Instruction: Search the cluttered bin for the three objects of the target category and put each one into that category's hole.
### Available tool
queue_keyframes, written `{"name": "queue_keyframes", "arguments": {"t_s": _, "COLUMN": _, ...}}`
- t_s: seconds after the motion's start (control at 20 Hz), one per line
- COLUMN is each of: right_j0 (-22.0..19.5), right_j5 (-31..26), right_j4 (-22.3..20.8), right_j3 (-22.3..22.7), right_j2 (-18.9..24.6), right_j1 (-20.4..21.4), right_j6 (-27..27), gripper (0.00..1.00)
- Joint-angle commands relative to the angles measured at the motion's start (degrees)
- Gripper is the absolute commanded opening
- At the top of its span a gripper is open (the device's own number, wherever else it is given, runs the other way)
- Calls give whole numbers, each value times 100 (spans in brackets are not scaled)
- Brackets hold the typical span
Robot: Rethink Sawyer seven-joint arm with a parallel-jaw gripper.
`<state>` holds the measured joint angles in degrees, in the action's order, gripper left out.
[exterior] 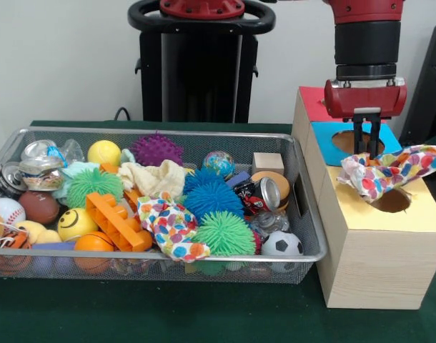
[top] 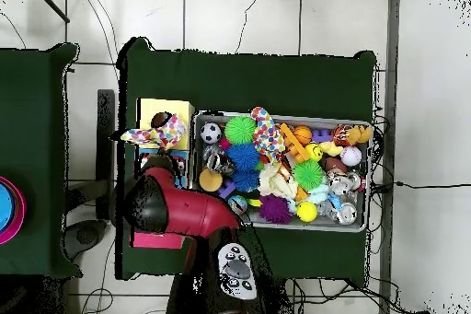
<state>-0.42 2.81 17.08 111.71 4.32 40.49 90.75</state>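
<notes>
My gripper (exterior: pixel 367 146) hangs over the pale wooden box (exterior: pixel 368 264), right of the wire mesh bin (exterior: pixel 168 254). It is shut on one end of a spotted cloth (exterior: pixel 393 170), which drapes across the round hole with the yellow surround (exterior: pixel 393 202). In the overhead view the same cloth (top: pixel 150 135) lies over the yellow surround (top: pixel 170 108), and the arm hides the gripper. A second spotted cloth (exterior: pixel 171 227) lies at the front middle of the bin, also showing in the overhead view (top: pixel 267 132). No third spotted cloth shows.
The blue-surrounded hole (exterior: pixel 344 141) and the red surround (exterior: pixel 314 100) lie behind the yellow one. The bin holds a cream cloth (exterior: pixel 154 179), spiky balls (exterior: pixel 212 197), an orange brick (exterior: pixel 116 220), cans, a soccer ball (exterior: pixel 282 244) and several other balls.
</notes>
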Motion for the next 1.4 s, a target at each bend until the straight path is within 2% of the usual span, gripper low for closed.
{"name": "queue_keyframes", "arguments": {"t_s": 0.05, "right_j0": -235, "right_j5": 399, "right_j4": 337, "right_j3": -427, "right_j2": 462, "right_j1": -144, "right_j6": 1631, "gripper": 0}}
{"name": "queue_keyframes", "arguments": {"t_s": 0.45, "right_j0": -320, "right_j5": 533, "right_j4": 287, "right_j3": -543, "right_j2": 604, "right_j1": -253, "right_j6": 1615, "gripper": 0}}
{"name": "queue_keyframes", "arguments": {"t_s": 0.8, "right_j0": -42, "right_j5": 94, "right_j4": 495, "right_j3": -841, "right_j2": 370, "right_j1": -351, "right_j6": 1361, "gripper": 0}}
{"name": "queue_keyframes", "arguments": {"t_s": 1.2, "right_j0": 27, "right_j5": 169, "right_j4": 531, "right_j3": -923, "right_j2": 309, "right_j1": -503, "right_j6": 1322, "gripper": 0}}
{"name": "queue_keyframes", "arguments": {"t_s": 1.4, "right_j0": 102, "right_j5": 19, "right_j4": 568, "right_j3": -952, "right_j2": 178, "right_j1": -441, "right_j6": 1278, "gripper": 0}}
